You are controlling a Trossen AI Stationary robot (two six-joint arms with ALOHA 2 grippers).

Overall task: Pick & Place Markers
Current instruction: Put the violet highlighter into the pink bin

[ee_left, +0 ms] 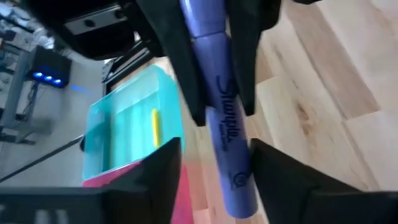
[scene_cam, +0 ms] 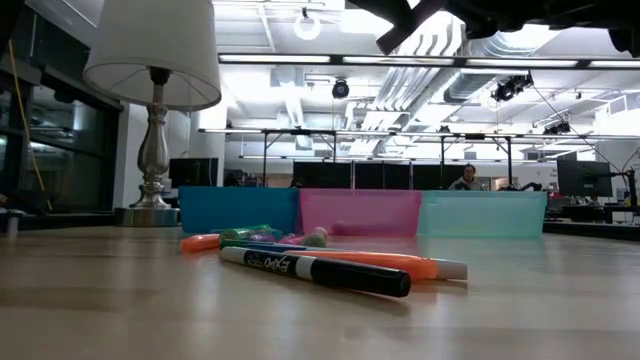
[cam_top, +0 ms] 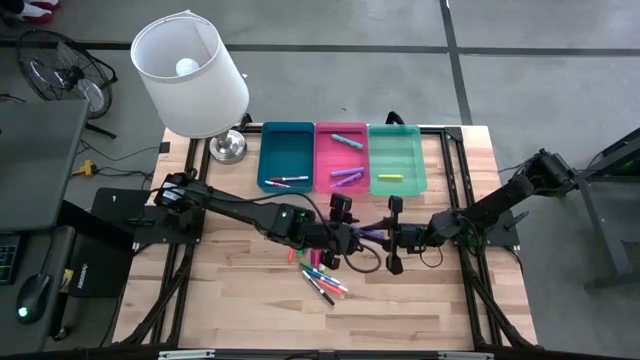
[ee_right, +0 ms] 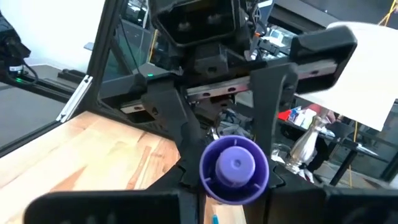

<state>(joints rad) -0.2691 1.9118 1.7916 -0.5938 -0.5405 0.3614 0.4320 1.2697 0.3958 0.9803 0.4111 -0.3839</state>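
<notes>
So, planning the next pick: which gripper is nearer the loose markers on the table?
Left. The left gripper hangs close beside the loose markers; the right gripper is farther out, on the left gripper's other side.

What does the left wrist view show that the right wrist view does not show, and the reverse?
Left wrist only: the purple marker from the side, with its lettering, and the green tray holding a yellow marker.
Right wrist only: the purple marker's round end and the lamp base.
Both: the purple marker clamped in the right gripper, the left gripper open around it, and the wooden table.
</notes>
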